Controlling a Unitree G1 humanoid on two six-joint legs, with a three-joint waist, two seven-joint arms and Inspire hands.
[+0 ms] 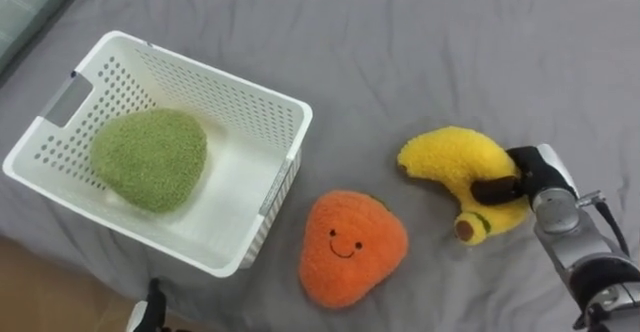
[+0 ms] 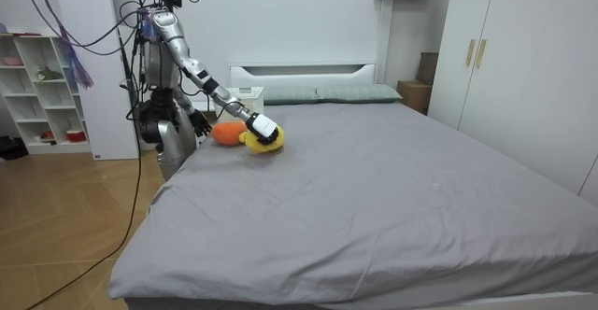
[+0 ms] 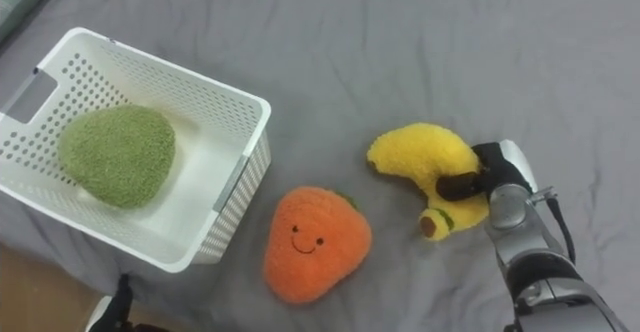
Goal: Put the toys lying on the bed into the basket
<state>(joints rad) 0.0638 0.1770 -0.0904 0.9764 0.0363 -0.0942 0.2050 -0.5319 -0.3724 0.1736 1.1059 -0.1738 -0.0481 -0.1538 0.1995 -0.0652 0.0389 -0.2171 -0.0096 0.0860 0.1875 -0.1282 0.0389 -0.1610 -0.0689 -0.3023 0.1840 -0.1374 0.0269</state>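
Note:
A yellow banana plush lies on the grey bed at the right. My right hand is shut on its lower end, with the thumb curled over it. An orange smiling plush lies just left of the banana. A white perforated basket stands at the left with a green plush inside. A bit of my left hand shows at the bottom edge. In the room view I stand at the bedside, my right arm stretched out to the banana.
The bed's near edge and the wooden floor lie at the lower left, under the basket's corner. A striped pillow shows at the top left. In the room view a white shelf and a wardrobe stand beyond the bed.

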